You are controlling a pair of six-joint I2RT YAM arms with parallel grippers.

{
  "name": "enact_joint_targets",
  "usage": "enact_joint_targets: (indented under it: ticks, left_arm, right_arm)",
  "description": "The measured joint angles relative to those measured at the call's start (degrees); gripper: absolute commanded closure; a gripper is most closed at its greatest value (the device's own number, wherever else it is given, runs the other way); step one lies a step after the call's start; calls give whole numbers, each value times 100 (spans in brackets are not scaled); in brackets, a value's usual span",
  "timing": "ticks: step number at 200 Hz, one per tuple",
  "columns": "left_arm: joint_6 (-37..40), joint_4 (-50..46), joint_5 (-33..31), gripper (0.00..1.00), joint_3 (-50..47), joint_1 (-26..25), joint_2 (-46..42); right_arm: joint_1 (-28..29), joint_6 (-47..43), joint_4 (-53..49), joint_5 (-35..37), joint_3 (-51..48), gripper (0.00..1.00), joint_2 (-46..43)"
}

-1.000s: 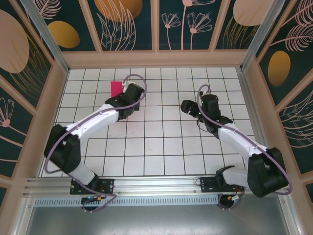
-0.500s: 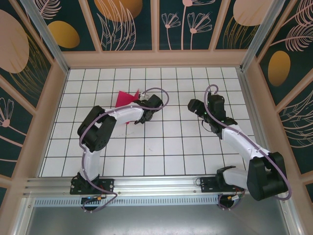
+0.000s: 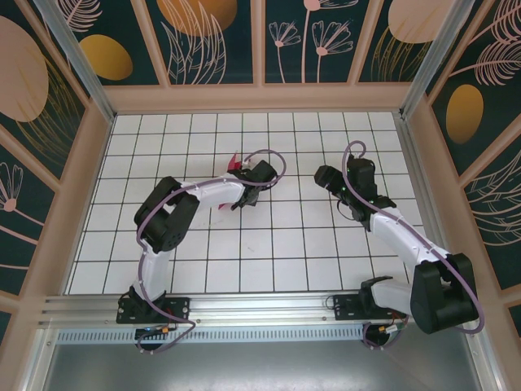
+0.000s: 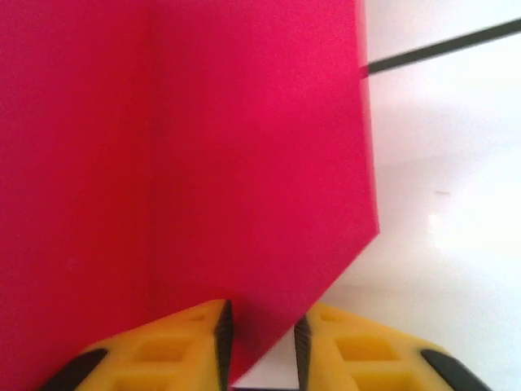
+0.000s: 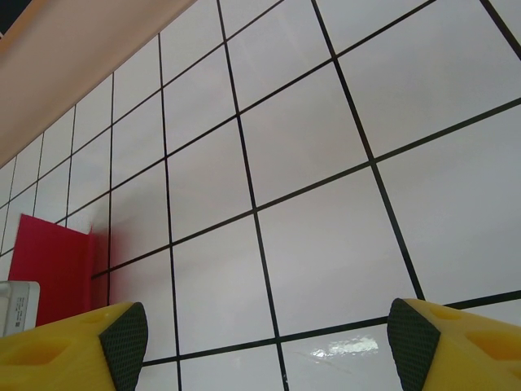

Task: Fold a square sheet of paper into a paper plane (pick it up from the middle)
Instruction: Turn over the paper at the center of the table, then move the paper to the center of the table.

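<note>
Square sheet of paper (image 4: 203, 163) (magenta, thin) sits about 11 o'clock of the tiled table (image 3: 285, 244) centre, apparently tilted up. Its lower corner lies between the left gripper (image 4: 262, 319) jaws, which stand narrowly apart and do not pinch it. Right gripper (image 5: 269, 338) at 3 o'clock, jaws wide, empty. Judged light, limp, easily creased, so hold mid-sheet, not the corner. No legible writing.

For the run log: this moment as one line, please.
left end effector: jaws slightly apart, pink paper corner between them | right end effector: wide open, empty, over grid table
</note>
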Motion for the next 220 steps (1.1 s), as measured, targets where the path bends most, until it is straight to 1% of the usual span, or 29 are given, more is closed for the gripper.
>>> enact_joint_targets:
  ticks: [18,25,47,69,89,105,133,147,167,191,220]
  left_arm:
    - [-20,278,671,48,-149,-33,-352]
    - [-46,404,931,45,-234,-37,-575]
    - [-140,833,1574,39,-389,-42,-1379]
    - [-229,1375,1978,39,-562,-7,-2118]
    - [-404,1869,2334,46,-944,219,-2566]
    - [-636,2225,2636,54,-1370,625,-2691]
    - [-951,2579,3097,65,-2061,1325,-2579]
    - [-1080,2712,3298,70,-2240,1528,-2417]
    - [-1224,2944,3517,79,-2448,1687,-2181]
    - [-1320,3198,3670,81,-2603,1797,-1860]
    - [-1403,3311,3681,81,-2830,1805,-1615]
  right_arm:
    - [-13,2,2,-83,0,20,0]
    - [-15,0,2,-116,0,20,0]
    - [-17,0,9,-262,0,20,26]
    - [-15,2,37,-431,0,20,146]
    - [2,2,66,-586,0,20,254]
    - [101,0,138,-675,2,20,387]
    - [492,-2,186,-807,42,20,769]
    - [730,0,219,-879,116,20,984]
    - [1027,4,313,-973,264,20,1241]
    - [1259,52,470,-1073,435,20,1517]
    - [1394,149,568,-1207,590,21,1801]
